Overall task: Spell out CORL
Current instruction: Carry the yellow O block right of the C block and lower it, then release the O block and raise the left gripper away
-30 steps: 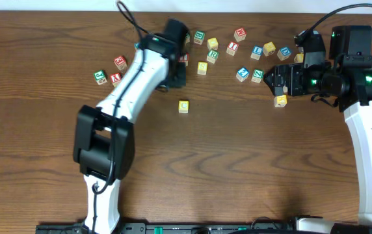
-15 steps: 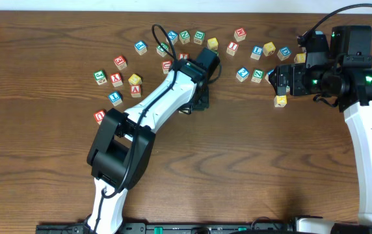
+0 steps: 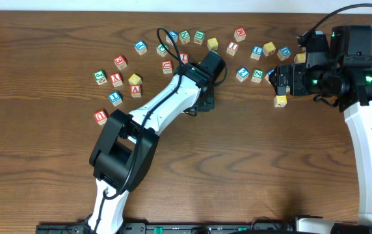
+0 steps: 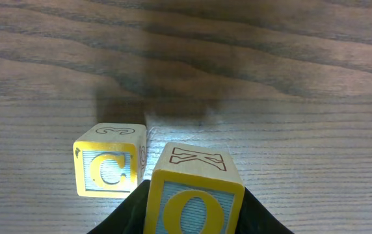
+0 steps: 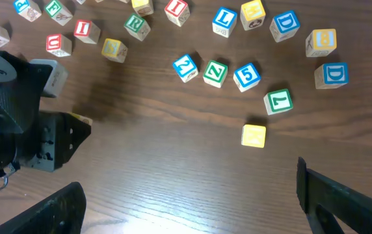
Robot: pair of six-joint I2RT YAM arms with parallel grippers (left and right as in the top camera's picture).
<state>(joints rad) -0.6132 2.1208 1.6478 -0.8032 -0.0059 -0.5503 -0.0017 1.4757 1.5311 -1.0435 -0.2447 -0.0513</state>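
While the left gripper (image 3: 207,99) is clamped on the O block (image 4: 196,205), that block sits just at three o'clock of the C block (image 4: 108,170) in the left wrist view, so close that I cannot tell whether they touch or whether the O rests on the table (image 3: 238,169). Both lie near the table's middle, below an arc of loose blocks (image 3: 185,37) toward twelve o'clock. Among those, the green R block (image 5: 136,25) and blue L block (image 5: 224,17) lie well apart. At three o'clock the right gripper (image 5: 189,195) hangs with jaws wide apart, a yellow block (image 5: 253,135) near it
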